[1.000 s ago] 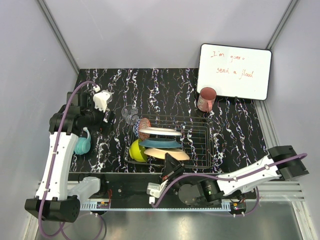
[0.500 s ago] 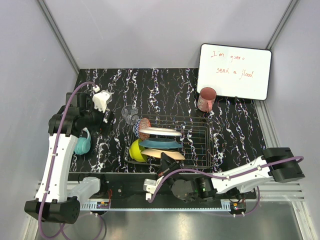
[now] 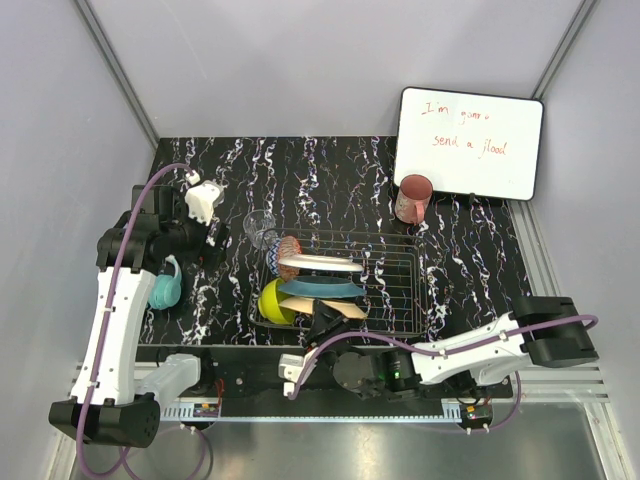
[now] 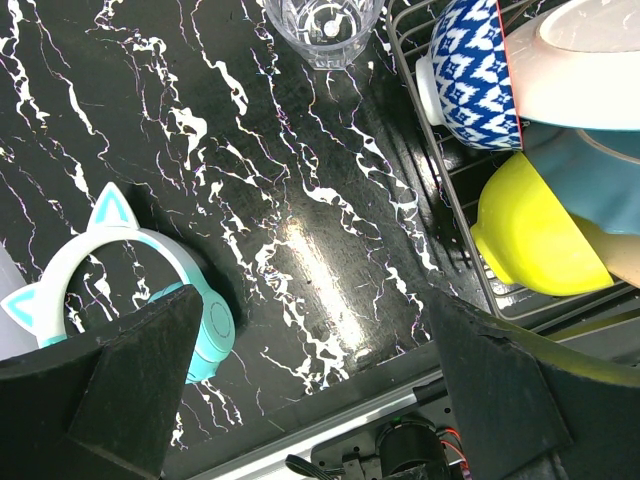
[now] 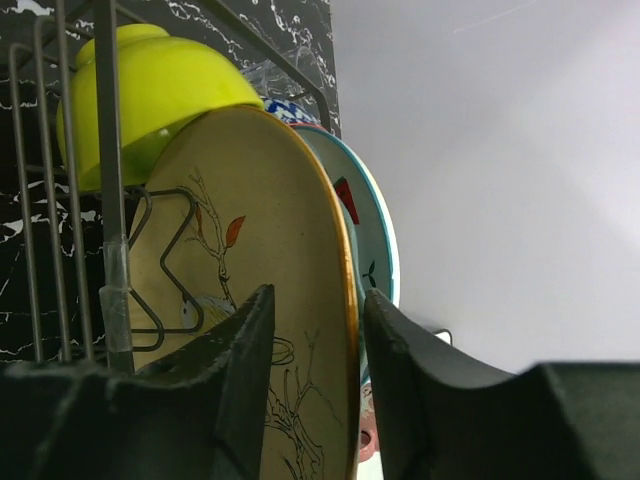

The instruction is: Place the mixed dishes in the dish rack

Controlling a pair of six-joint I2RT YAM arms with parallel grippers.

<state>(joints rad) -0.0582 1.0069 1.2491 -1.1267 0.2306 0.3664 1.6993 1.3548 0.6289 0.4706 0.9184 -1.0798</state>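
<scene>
The silver wire dish rack holds the white red-speckled plate, the teal plate, the orange plate, the yellow-green bowl and the small red-patterned bowl. My right gripper is at the rack's near edge. In the right wrist view the right gripper is opening at the orange plate, which stands on edge against the teal plate. The clear glass stands left of the rack. The reddish-brown cup stands behind the rack. My left gripper is open and empty.
Teal cat-ear headphones lie left of the rack, below my left gripper. A white board with red writing leans at the back right, just behind the cup. The rack's right half has bare wires.
My right arm has swung left along the rack's near edge, and the orange plate has tipped more upright against the teal plate. The left arm has not moved.
</scene>
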